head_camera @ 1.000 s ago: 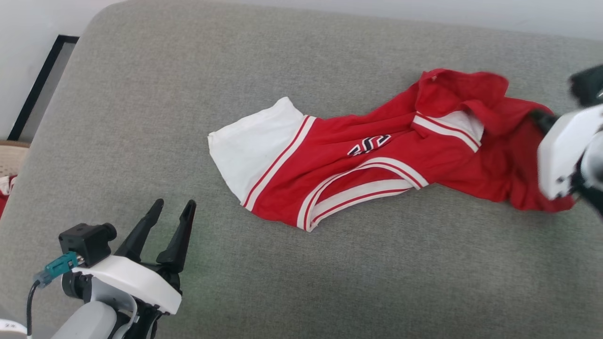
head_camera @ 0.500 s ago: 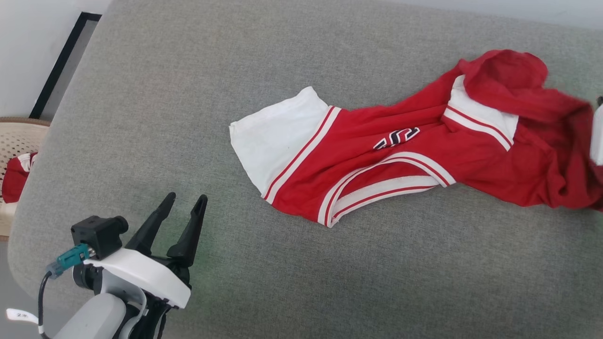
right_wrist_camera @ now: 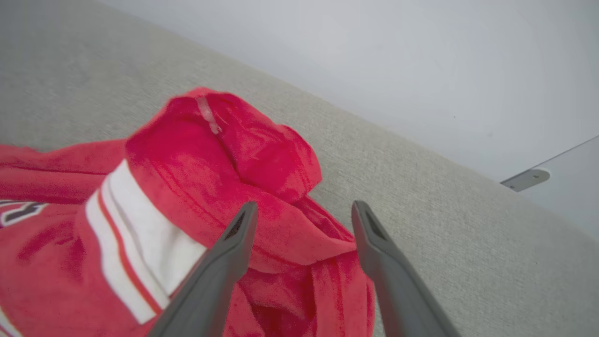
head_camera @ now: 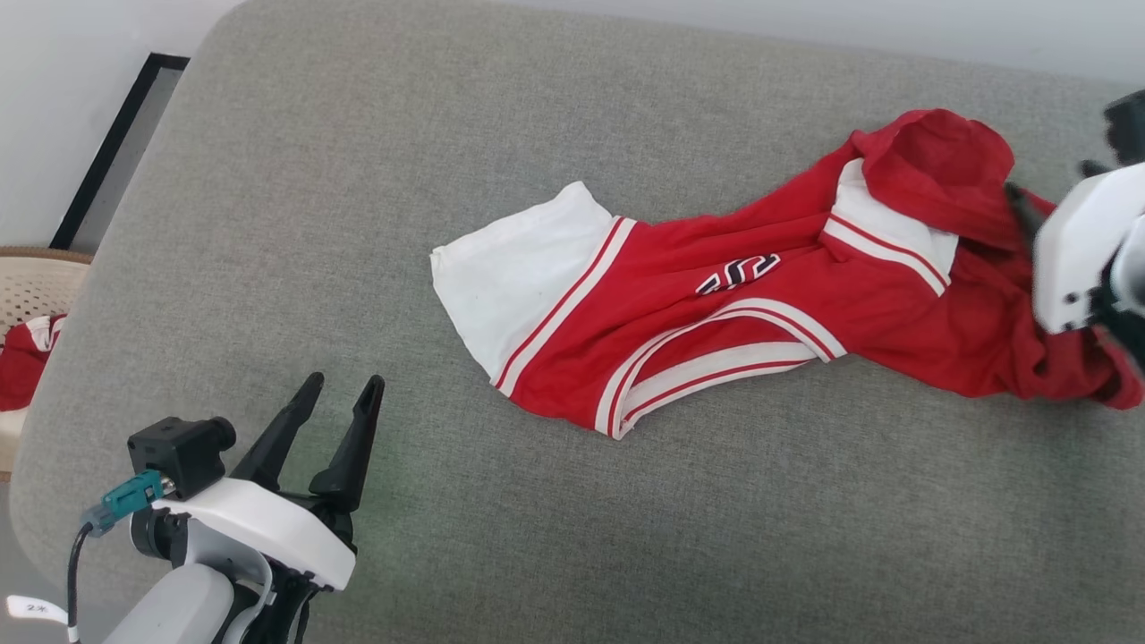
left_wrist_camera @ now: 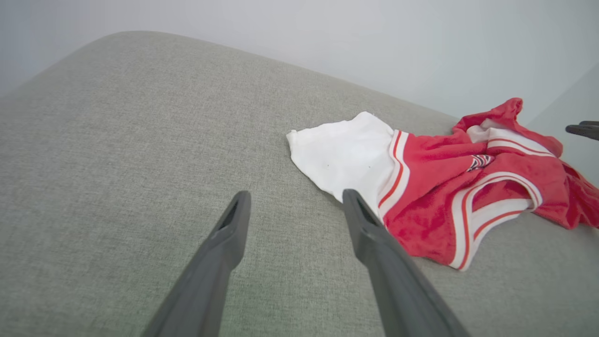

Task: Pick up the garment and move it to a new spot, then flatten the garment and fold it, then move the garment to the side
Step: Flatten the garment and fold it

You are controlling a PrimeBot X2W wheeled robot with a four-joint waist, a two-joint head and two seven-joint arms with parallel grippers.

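My left gripper point(head_camera: 343, 383) is spread wide near the left front corner of the grey cushion point(head_camera: 537, 537). The garment point(head_camera: 716, 331) lies crumpled from the middle to the right edge. My right gripper point(right_wrist_camera: 304, 206) is spread too, over its bunched red end.

red jersey t-shirt point(head_camera: 680, 331), white sleeves, red-white striped trim, black white-edged lettering, on a grey fabric cushion point(head_camera: 447, 134).

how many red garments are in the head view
2. The garment lies crumpled on the grey cushion, right of centre; a second red-and-white piece sits in the pale basket at the left edge. More may be hidden in that basket.
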